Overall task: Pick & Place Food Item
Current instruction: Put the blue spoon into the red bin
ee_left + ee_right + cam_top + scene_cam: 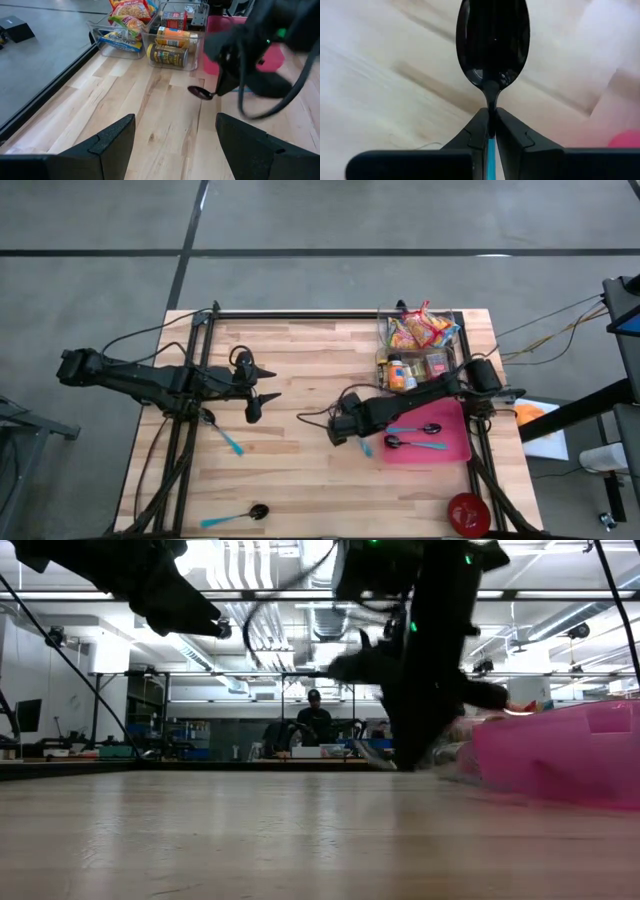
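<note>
My right gripper [491, 117] stands over the middle of the table [300, 480], left of the pink tray [455, 450], shut on a spoon with a black bowl [492, 40] and a blue handle [491, 150]. The left wrist view shows that spoon's bowl [199, 92] jutting from the right gripper [225, 82], low over the wood. My left gripper [262, 385] hangs open above the table's left half, holding nothing. Food packets and jars lie in a clear bin [420, 340] at the far right; no gripper touches them. My right gripper pinches the spoon's thin neck [491, 102], just behind the bowl, between its two fingertips. The fingers come steeply from above and stand across the near-level spoon, so the bowl juts out on one side of the tips and the blue handle on the other. Whether the bowl touches the wood I cannot tell.
Two more spoons [415, 437] lie on the pink tray. Another spoon [228, 440] lies under the left arm and one [235, 517] near the front edge. A red bowl [467, 513] sits at the front right corner. Bare wood lies between the arms.
</note>
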